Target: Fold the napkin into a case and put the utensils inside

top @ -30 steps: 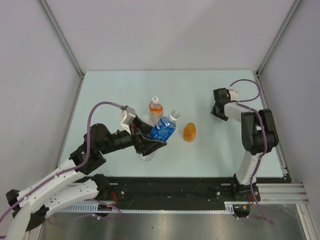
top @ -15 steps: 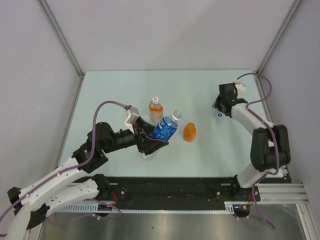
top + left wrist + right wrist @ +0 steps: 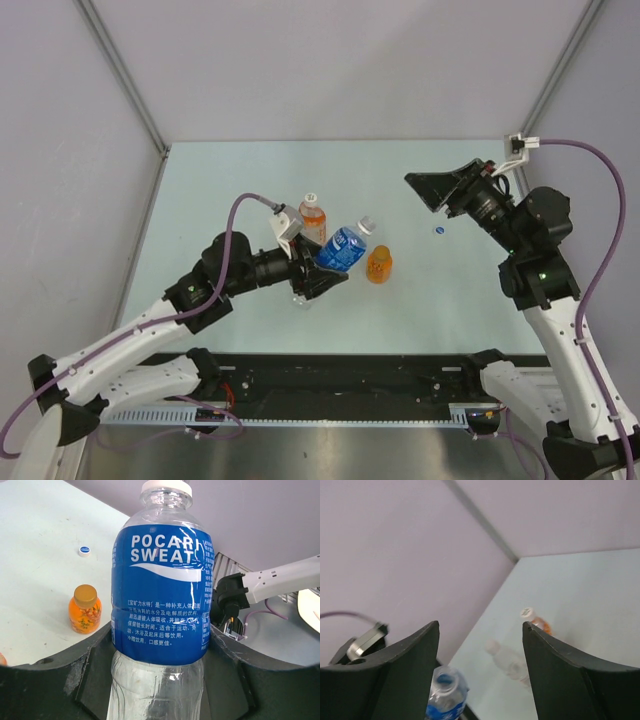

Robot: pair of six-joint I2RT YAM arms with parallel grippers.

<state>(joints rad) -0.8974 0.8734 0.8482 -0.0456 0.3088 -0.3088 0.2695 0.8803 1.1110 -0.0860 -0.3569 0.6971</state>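
Note:
No napkin or utensils are in view. My left gripper (image 3: pixel 322 272) (image 3: pixel 160 675) is shut on a clear bottle with a blue Pocari Sweat label (image 3: pixel 342 248) (image 3: pixel 162 595). It holds the bottle tilted above the table with the neck pointing right. In the left wrist view this bottle (image 3: pixel 445 697) shows a white cap. My right gripper (image 3: pixel 428 190) (image 3: pixel 480 625) hangs high over the right side of the table, open and empty, facing the bottle.
A small white-and-blue cap (image 3: pixel 438 232) (image 3: pixel 84 551) lies on the table right of centre. A stubby orange bottle (image 3: pixel 379 264) (image 3: pixel 84 609) stands mid-table. An orange drink bottle with a white cap (image 3: pixel 312 215) (image 3: pixel 536 620) stands behind the left gripper. A clear bottle (image 3: pixel 509 661) stands nearby.
The right gripper rose from the table at the right, leaving the small cap there, and its jaws opened wider. The left arm carried the blue bottle slightly rightward and further from its base.

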